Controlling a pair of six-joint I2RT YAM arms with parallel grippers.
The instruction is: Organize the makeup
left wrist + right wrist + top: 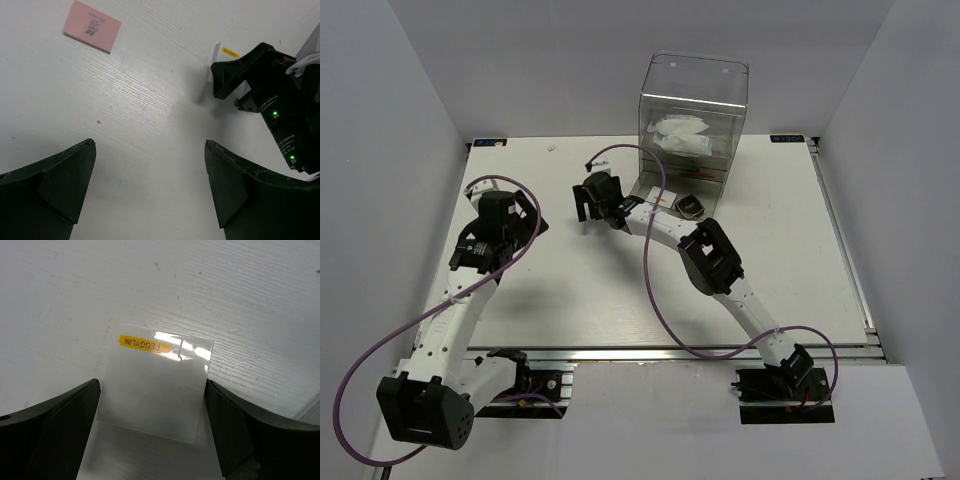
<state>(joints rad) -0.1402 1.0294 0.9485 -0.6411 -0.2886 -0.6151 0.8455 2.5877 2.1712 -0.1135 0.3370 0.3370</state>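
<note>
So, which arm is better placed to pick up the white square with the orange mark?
Right: the right gripper, open, straddles the white square; the left gripper, also open, hangs over the table, apart from it.

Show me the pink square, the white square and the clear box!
pink square [92,26], left wrist view, middle of its face
white square [155,390], right wrist view, middle of its face
clear box [695,80], top external view, its upper part
</note>
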